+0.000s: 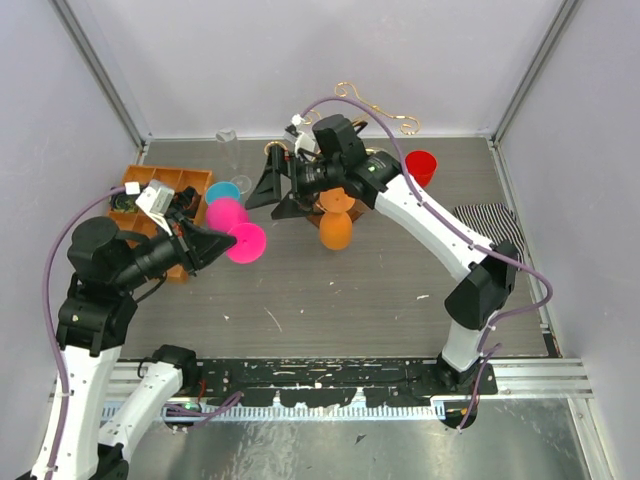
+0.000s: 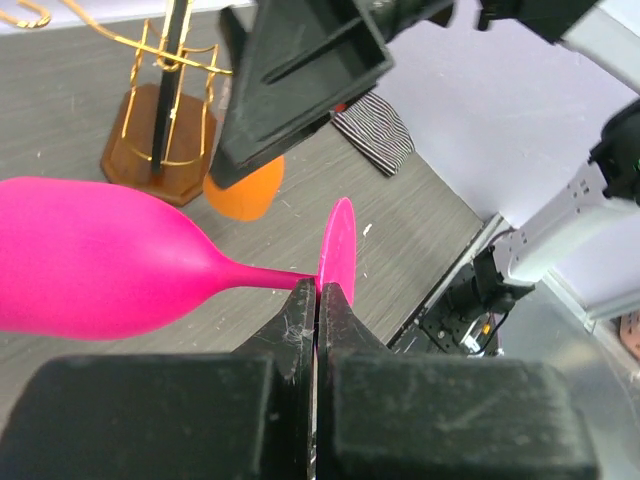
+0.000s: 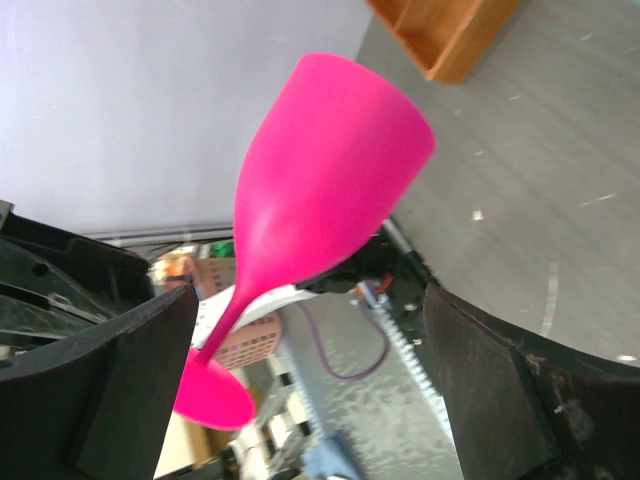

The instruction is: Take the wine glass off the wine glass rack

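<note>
The bright pink plastic wine glass [image 1: 245,243] is off the gold wire wine glass rack with the brown wooden base [image 2: 140,140]. It lies roughly on its side in the air, left of the rack and above the grey table [image 1: 330,300]. My left gripper [image 2: 318,295] is clenched on its thin, flat foot. My right gripper [image 1: 275,197] is spread wide, facing the bowl without touching it. An orange wine glass [image 1: 335,230] sits near the rack's base.

We see the left end effector [image 1: 228,238] clamping a pink wine glass [image 1: 226,214], the right end effector [image 1: 276,195] open nearby.
</note>
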Available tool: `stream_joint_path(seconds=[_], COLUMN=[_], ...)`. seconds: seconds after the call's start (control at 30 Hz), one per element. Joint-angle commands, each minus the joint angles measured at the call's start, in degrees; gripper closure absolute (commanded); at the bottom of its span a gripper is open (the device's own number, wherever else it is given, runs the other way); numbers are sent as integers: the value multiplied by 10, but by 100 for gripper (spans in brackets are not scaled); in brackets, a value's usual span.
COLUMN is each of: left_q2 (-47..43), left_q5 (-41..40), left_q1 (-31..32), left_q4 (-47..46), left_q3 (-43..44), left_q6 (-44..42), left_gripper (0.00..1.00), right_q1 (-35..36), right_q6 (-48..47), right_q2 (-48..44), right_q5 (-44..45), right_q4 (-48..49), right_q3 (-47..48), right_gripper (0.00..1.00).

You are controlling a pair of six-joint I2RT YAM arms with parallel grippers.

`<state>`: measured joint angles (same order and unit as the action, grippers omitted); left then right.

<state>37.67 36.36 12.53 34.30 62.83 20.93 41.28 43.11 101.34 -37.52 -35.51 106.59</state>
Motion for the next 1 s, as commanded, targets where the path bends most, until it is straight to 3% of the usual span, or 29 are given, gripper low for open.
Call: stream_joint_path(seconds=[0.0,0.13,0.33,0.8,0.9,0.97], left_q2=[4,5,-19,-30,-28,-30], left_q5=[83,108,110,116,118,114], left_q1=[-1,-1,-1,-1,-1,-1], left_q4=[-30,-14,-76,-72,-72,-74], left_q3=[21,15,-23,-41,-45,-48], left_q6=[-75,-124,-137,-183,-182,-184], left_gripper=[100,100,100,100,100,100], right_q1=[6,9,10,40,43,44], right_q6=[127,187,248,377,386,395], right_q2=[4,29,71,103,102,97], right_q5=[-95,-98,-82,-100,-104,-102], right_q4=[108,117,100,228,245,264], right_q3=[-18,3,49,43,38,28], right_gripper=[0,0,0,0,9,20])
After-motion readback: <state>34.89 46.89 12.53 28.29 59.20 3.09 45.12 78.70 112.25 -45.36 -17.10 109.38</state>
